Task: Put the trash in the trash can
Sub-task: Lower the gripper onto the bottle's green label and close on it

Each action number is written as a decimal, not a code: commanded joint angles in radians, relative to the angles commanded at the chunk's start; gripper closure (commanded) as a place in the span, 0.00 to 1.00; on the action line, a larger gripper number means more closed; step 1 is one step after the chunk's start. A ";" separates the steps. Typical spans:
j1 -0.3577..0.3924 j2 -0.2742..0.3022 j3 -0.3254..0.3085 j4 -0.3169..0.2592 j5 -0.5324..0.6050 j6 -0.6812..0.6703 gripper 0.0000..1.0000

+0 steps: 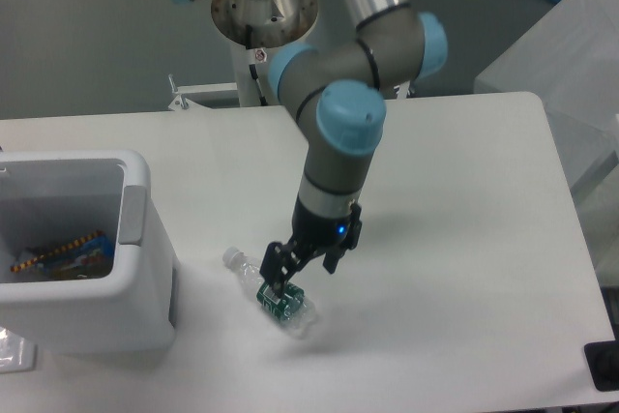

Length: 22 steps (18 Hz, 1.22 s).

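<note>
Pincer [287, 280] spread wide, fingers straddling crushed clear plastic bottle with green label [274, 294] lying on white table [455, 239]; grip unconfirmed.

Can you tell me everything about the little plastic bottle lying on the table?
The bottle is small, clear plastic and looks crumpled, with a green label around its middle and a pale cap end pointing up-left toward the white trash can. It lies on its side on the white table, outside the can. The gripper is open right over its middle; whether the fingers touch it is unclear.
</note>
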 joint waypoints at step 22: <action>-0.064 -0.150 0.060 0.000 0.147 -0.051 0.00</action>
